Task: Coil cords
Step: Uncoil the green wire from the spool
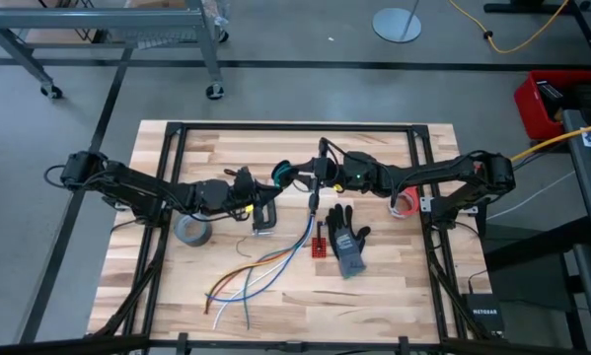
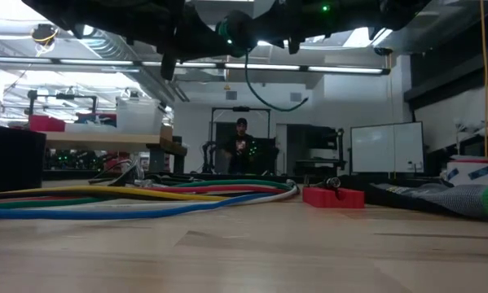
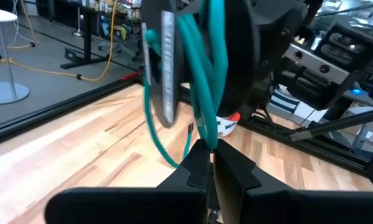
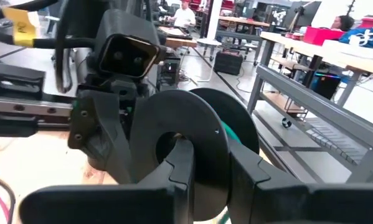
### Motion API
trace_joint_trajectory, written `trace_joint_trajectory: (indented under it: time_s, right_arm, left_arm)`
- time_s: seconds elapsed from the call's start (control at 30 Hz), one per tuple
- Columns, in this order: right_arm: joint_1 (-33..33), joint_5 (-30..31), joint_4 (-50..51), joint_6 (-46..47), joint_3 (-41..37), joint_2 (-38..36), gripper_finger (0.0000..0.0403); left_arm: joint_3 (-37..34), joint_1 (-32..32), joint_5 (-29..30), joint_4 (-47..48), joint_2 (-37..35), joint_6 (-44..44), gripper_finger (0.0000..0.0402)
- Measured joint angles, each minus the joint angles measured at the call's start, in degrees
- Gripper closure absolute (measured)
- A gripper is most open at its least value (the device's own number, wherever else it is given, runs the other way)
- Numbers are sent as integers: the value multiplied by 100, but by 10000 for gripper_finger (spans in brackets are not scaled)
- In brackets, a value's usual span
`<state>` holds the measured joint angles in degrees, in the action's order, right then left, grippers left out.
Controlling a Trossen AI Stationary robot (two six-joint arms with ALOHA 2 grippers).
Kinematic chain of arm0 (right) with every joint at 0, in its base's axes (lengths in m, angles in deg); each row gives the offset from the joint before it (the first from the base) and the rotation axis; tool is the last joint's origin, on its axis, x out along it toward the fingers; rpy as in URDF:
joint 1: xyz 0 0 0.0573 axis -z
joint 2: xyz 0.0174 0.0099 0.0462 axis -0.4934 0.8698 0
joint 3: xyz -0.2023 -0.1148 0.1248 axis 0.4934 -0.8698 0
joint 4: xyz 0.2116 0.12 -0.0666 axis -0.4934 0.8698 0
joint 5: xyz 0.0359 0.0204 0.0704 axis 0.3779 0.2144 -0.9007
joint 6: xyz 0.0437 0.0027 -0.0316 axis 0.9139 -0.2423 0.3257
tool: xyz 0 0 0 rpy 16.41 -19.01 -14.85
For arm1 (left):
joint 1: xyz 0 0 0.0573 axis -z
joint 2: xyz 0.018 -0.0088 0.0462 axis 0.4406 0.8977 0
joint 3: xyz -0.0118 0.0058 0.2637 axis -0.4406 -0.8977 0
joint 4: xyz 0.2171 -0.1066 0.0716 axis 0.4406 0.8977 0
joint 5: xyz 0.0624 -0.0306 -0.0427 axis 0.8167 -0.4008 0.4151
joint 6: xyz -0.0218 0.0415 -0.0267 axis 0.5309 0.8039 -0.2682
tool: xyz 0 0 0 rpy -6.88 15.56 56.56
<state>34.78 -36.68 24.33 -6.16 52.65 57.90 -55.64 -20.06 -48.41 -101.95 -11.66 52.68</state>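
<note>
Both grippers meet above the table's middle. A black spool is held in the air, with teal strands [image 3: 205, 74] looped over it. Its teal tail [image 1: 315, 200] hangs down, and in the low view it shows as a slack loop [image 2: 264, 94]. My right gripper [image 4: 214, 168] is shut on the spool and also shows in the high view [image 1: 310, 176]. My left gripper [image 3: 208, 155] is shut on the teal strands and also shows in the high view [image 1: 275, 181]. My left gripper pinches the teal strands at their lower end [image 3: 206, 142] between its two fingertips. The strands run up from the fingers over the black spool, clear of the table. My right gripper holds the spool's rim [image 4: 212, 163]. One finger [image 4: 181, 165] seems to reach into the centre hole and the other [image 4: 251, 171] stays outside. The spool stands on edge, lifted clear of the table.
A grey tape roll [image 1: 192, 230] and a small black part [image 1: 263, 216] lie under the left arm. Loose orange, blue and white wires [image 1: 256, 271] fan toward the near edge. A grey glove [image 1: 346, 239], a red block [image 1: 320, 242] and a red-and-white roll [image 1: 406, 204] lie to the right.
</note>
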Motion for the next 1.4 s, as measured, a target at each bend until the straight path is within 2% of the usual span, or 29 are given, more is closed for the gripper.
trace_joint_trajectory:
  time_s: [0.23, 0.5, 0.6, 0.8, 0.97, 1.07, 1.4]
  right_arm:
    - [-2, 26, -505, 23, -6, 4, 346]
    - [9, 128, -1354, 123, 9, -2, 346]
    - [4, 111, -1342, 121, 139, -2, 346]
    - [7, 110, -721, 103, 331, -2, 346]
    - [7, 382, -160, -163, 382, -2, 346]
    - [7, 392, 65, -181, 382, -2, 346]
    - [7, 621, 912, -205, 382, 0, 346]
  left_arm:
    - [13, 48, 17, 222, -13, -165, 400]
    - [-7, 58, -46, 1287, -1, -788, 400]
    - [-9, 58, -32, 1585, 33, -905, 400]
    - [-7, 58, -30, 1468, 85, -1102, 400]
    - [-7, 56, -209, 1465, 85, -793, 399]
    - [-7, 54, -238, 1418, 85, -631, 376]
    - [-7, -220, -236, 1040, 85, -632, 253]
